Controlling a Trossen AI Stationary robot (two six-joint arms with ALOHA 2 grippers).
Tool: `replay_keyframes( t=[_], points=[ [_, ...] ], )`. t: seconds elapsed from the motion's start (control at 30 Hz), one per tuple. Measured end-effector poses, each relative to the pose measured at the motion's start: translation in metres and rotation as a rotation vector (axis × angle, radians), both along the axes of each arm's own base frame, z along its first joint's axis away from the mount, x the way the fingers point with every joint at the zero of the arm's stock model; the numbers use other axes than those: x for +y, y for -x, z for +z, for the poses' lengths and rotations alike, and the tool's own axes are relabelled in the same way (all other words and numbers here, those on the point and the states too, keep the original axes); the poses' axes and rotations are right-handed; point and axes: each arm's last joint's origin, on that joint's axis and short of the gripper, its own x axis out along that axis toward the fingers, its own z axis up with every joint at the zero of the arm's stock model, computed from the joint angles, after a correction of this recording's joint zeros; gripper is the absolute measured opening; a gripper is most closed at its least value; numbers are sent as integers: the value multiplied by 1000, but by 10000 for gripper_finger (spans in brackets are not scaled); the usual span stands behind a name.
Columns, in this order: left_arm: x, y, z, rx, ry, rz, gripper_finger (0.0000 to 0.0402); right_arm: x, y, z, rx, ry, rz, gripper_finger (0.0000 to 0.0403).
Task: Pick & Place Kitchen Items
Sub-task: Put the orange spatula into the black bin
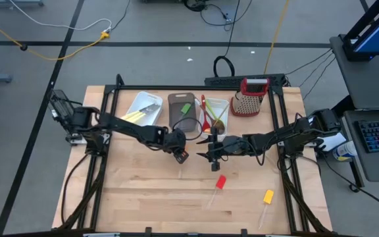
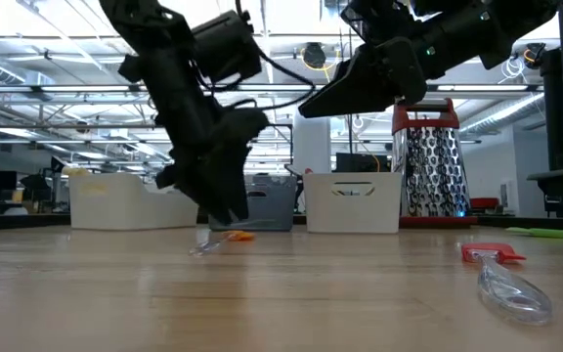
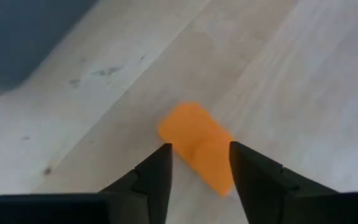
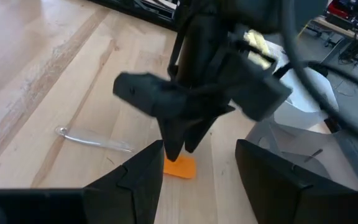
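Note:
A small spatula with an orange head (image 3: 194, 146) and a clear handle (image 4: 95, 138) lies flat on the wooden table, near its middle. My left gripper (image 3: 200, 147) points steeply down just above it, open, with one finger on each side of the orange head; I see no touch. In the low view its fingertips (image 2: 225, 210) stand a little above the table. My right gripper (image 4: 199, 146) hovers open and empty close by, on the right of the left one (image 1: 210, 155), well above the table.
A red-headed spatula (image 1: 220, 182) and a yellow-headed one (image 1: 268, 196) lie toward the near right. At the far edge stand a white tub (image 1: 143, 108), a dark tub (image 1: 181, 113), a white tub holding utensils (image 1: 216, 113), and a red-topped grater (image 1: 250, 99).

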Motion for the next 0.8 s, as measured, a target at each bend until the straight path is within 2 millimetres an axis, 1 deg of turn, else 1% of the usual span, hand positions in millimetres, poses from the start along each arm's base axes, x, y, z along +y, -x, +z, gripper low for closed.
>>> replay_keyframes(
  t=[0.1,0.23,0.3,0.4,0.47,0.53,0.6,0.8],
  points=[
    [1,-2,-9,23,1,9,190,0,2,-3,7,1,1,192],
    [1,-6,-14,7,4,31,222,-1,7,-12,23,2,0,192],
    [2,-7,-14,-3,-8,31,231,-1,9,-14,14,1,0,192],
    [2,-7,-14,-7,-25,45,230,-2,12,-17,-3,-2,0,192],
    [2,-7,-14,-5,-30,40,218,-2,12,-17,-21,-4,0,192],
    [2,-7,-15,3,-41,18,198,-2,13,-17,-43,-8,0,192],
    [2,-7,-19,15,-64,-19,173,-2,14,-17,-61,-10,0,192],
    [6,-12,-20,-21,-101,-103,92,-2,14,-15,-89,-15,0,192]
  ],
)
